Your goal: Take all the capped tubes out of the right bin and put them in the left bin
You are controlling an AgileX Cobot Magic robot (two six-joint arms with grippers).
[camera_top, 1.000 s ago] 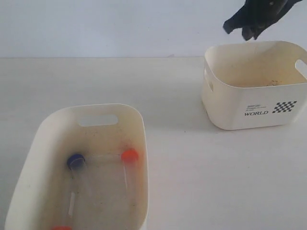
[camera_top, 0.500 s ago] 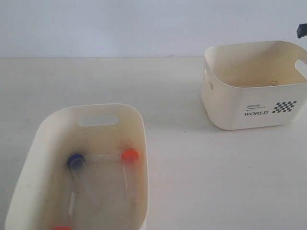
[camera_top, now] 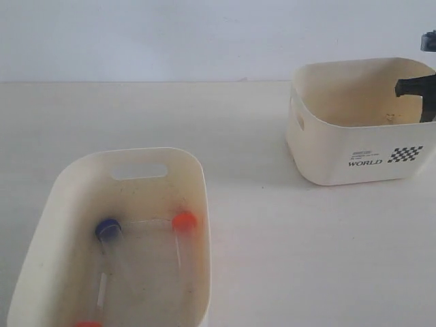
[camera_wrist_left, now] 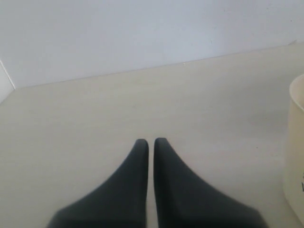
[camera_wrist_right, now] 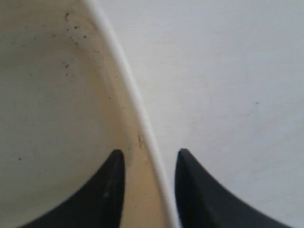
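Since half a second ago the right gripper point(camera_wrist_right: 149, 154) is coming back in over the right bin point(camera_top: 327, 146). A dark part of it is now showing across that bin's far end in the exterior view, where only a sliver at the frame edge was showing before, and the tubes are lying just as they were. Those tubes are resting well apart from the right bin, down on the speckled floor of the left bin point(camera_top: 199, 197): a blue-capped tube point(camera_top: 107, 229), an orange-capped tube point(camera_top: 184, 221) near it, and a third tube point(camera_top: 87, 324) whose orange cap is being cut off by the frame edge. At the right bin the right gripper is holding its jaws apart and straddling the rim, one finger hanging inside over the speckled cream wall and the other outside over the table point(camera_top: 272, 238); whether either is touching the rim cannot be told. Away from the right bin, the left gripper point(camera_wrist_left: 151, 141) is hanging over the table with its fingers drawn together to a thin slit, gripping nothing. A cream bin wall is showing at the edge of the left wrist view, though which bin it is cannot be told.
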